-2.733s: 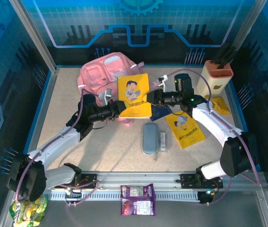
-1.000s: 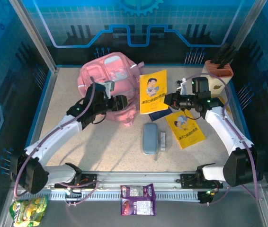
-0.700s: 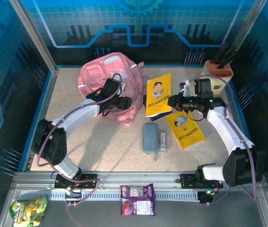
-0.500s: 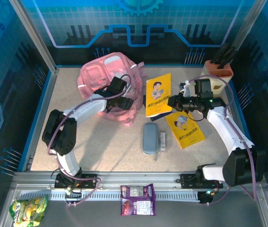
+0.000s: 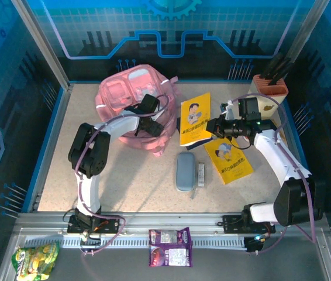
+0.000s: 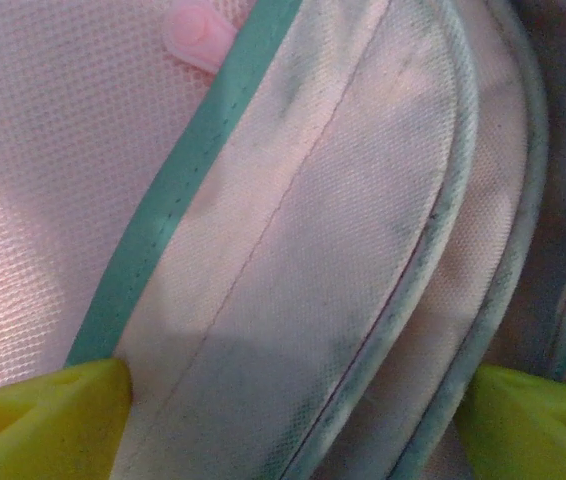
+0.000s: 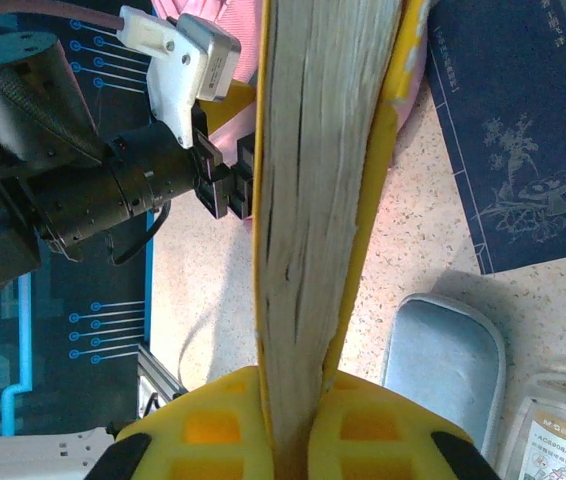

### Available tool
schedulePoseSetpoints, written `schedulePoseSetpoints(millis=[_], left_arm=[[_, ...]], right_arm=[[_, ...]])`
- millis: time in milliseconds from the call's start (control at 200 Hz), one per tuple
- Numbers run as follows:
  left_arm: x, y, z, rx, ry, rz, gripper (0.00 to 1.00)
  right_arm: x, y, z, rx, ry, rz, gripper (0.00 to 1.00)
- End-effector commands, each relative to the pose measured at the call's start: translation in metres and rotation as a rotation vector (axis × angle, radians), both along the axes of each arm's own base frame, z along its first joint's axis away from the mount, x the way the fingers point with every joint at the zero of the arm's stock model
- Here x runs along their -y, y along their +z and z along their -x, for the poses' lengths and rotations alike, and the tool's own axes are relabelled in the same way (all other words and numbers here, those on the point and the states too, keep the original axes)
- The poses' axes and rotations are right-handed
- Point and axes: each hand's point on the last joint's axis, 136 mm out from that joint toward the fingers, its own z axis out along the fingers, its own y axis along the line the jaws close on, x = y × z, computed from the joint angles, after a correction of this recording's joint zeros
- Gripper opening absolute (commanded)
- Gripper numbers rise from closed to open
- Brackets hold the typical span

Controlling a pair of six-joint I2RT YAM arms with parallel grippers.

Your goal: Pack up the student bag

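The student bag (image 5: 127, 93) lies at the back left of the table, pink with pale strips. My left gripper (image 5: 155, 127) presses against its right lower edge. In the left wrist view pink fabric with a teal trim (image 6: 173, 200) lies between the two wide-apart fingertips (image 6: 48, 420), so my left gripper (image 6: 293, 430) is open. My right gripper (image 5: 213, 125) is shut on a yellow book (image 5: 195, 117), held on edge just right of the bag. The book's page edge (image 7: 323, 180) rises from the clamped right gripper (image 7: 328, 420).
A second yellow book (image 5: 228, 158), a grey pencil case (image 5: 185, 171) and a small white box (image 5: 201, 174) lie mid-table. A dark blue notebook (image 7: 523, 150) lies under the held book. A pen holder (image 5: 269, 88) stands at the back right. Snack packets (image 5: 170, 247) lie on the front rail.
My left gripper has moved down onto the bag at its right edge, its arm folding in. My right gripper has pulled the book rightward and turned it more upright.
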Motion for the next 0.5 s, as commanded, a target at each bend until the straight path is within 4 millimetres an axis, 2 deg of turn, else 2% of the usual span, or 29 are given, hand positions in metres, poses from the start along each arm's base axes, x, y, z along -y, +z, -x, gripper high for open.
schedulePoseSetpoints(millis=[0, 55, 145, 230, 495], left_arm=[[-0.01, -0.011, -0.005, -0.033, -0.005, -0.039, 0.77], [-0.01, -0.01, -0.008, -0.029, -0.007, -0.033, 0.7], [-0.009, -0.003, -0.013, -0.013, -0.018, -0.028, 0.49], [-0.008, 0.004, -0.017, 0.002, -0.03, -0.018, 0.42], [-0.014, 0.028, -0.025, 0.047, -0.026, -0.033, 0.08]], right_arm=[[-0.006, 0.024, -0.011, 0.083, 0.023, -0.037, 0.0], [-0.007, 0.022, -0.012, 0.079, 0.025, -0.038, 0.0], [-0.008, 0.021, -0.012, 0.073, 0.026, -0.038, 0.0], [-0.007, 0.02, -0.013, 0.076, 0.025, -0.034, 0.0], [-0.006, 0.021, -0.015, 0.079, 0.024, -0.026, 0.0]])
